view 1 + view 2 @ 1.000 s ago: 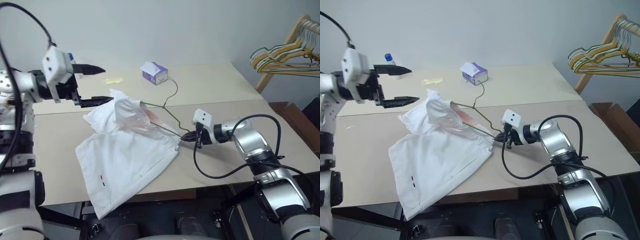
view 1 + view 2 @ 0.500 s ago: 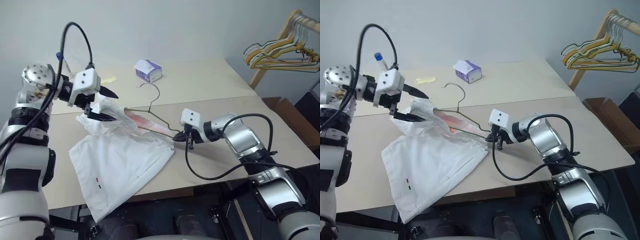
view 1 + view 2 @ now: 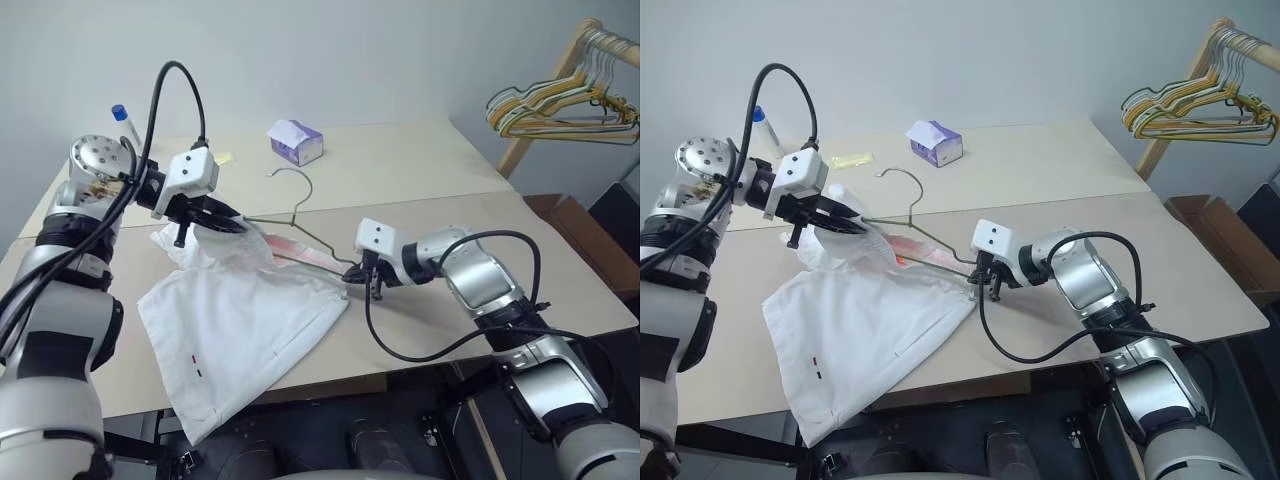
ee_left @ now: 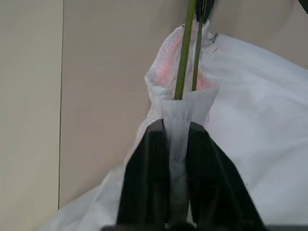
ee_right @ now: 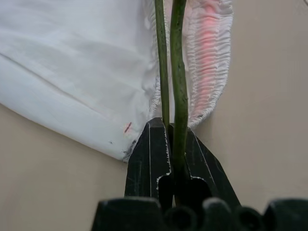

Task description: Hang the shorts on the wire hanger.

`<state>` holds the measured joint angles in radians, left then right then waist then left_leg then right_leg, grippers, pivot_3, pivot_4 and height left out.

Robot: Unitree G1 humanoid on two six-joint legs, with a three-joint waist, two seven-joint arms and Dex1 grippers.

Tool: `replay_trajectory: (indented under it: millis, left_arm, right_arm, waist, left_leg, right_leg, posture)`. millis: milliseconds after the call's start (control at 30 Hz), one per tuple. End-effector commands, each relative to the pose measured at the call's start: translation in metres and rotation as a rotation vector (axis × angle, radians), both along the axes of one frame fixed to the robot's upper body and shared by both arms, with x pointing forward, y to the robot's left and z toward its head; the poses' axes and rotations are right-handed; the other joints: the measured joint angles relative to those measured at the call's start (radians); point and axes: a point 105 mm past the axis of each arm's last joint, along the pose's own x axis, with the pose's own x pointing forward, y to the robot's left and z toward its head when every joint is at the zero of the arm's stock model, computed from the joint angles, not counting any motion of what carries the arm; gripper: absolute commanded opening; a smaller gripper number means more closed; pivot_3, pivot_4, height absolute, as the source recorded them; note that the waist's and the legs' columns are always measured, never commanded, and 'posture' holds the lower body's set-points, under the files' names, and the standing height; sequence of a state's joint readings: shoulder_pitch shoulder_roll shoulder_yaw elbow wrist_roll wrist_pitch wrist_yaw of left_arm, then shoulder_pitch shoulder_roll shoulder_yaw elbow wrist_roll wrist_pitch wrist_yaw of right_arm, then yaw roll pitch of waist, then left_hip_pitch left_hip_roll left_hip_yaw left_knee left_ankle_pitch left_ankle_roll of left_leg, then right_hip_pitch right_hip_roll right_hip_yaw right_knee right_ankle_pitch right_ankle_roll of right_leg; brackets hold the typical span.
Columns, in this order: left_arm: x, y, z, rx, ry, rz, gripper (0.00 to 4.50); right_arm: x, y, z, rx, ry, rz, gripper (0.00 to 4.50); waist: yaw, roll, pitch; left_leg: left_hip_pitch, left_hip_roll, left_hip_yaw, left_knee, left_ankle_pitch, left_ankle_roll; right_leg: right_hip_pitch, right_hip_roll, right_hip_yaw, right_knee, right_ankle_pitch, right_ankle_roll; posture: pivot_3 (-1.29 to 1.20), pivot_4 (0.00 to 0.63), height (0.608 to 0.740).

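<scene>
Shorts (image 4: 179, 126) waistband between left jaws

The left gripper (image 3: 847, 222) pinches the raised waistband of the shorts (image 3: 865, 325); the right gripper (image 3: 978, 282) clamps the wire hanger (image 3: 921, 240) at the shorts' far edge; both lie on the table (image 3: 1060, 180).

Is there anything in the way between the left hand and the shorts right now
Nothing visible. The left hand is shut on the shorts' gathered waistband, cloth pinched between its fingers. The wire hanger runs into the waist opening just beyond, its far corner held by the right hand.
</scene>
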<state>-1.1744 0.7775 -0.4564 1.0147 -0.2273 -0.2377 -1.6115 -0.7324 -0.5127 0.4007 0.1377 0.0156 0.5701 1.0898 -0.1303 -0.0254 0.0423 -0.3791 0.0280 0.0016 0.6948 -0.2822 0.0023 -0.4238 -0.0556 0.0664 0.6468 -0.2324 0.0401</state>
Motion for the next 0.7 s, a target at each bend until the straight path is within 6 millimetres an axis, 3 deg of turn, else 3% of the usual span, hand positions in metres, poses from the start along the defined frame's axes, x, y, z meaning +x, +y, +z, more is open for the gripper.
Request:
replay_trajectory:
  millis: [33,167,333,567,700]
  left_arm:
    - [0.002,0.001,0.014,-0.014,-0.046,-0.002,0.02]
    - [0.004,0.002,0.014,0.004,-0.067,-0.001,0.02]
    - [0.005,0.007,0.015,0.019,-0.089,0.011,0.00]
    - [0.012,0.013,0.034,-0.066,-0.168,0.078,0.00]
    - [0.012,0.016,0.038,-0.069,-0.178,0.086,0.00]
  right_arm:
    - [-0.002,0.007,0.014,0.009,-0.106,0.066,0.00]
    - [0.000,0.011,0.018,0.020,-0.237,0.104,0.00]
    - [0.012,-0.001,0.026,0.047,-0.254,-0.002,1.51]
    - [0.029,-0.057,0.061,0.151,-0.286,-0.312,3.88]
    - [0.009,-0.062,0.056,0.207,-0.201,-0.302,3.88]
  waist:
    - [-0.001,0.000,0.000]
    - [-0.002,0.000,0.000]
    - [-0.009,0.000,0.000]
    - [-0.018,0.000,0.000]
    - [-0.018,0.000,0.000]
  left_leg:
    - [0.000,0.000,0.000,0.000,0.000,0.000]
    - [0.000,0.000,0.000,0.000,0.000,0.000]
    - [0.000,0.000,0.000,0.000,0.000,0.000]
    - [-0.001,-0.001,-0.001,0.000,0.000,0.000]
    - [-0.001,-0.001,-0.001,0.000,0.000,0.000]
  right_leg:
    - [0.000,0.000,0.000,0.000,0.000,0.000]
    - [0.000,0.000,0.000,0.000,0.000,0.000]
    - [0.000,0.000,0.000,0.000,0.000,0.000]
    - [0.000,-0.001,0.000,0.001,0.000,0.000]
    - [0.000,-0.001,-0.001,0.001,0.000,0.000]
  posture:
    - [-0.10,0.000,0.740]
    - [-0.10,0.000,0.740]
    - [-0.10,0.000,0.740]
    - [-0.10,0.000,0.740]
    - [-0.09,0.000,0.740]
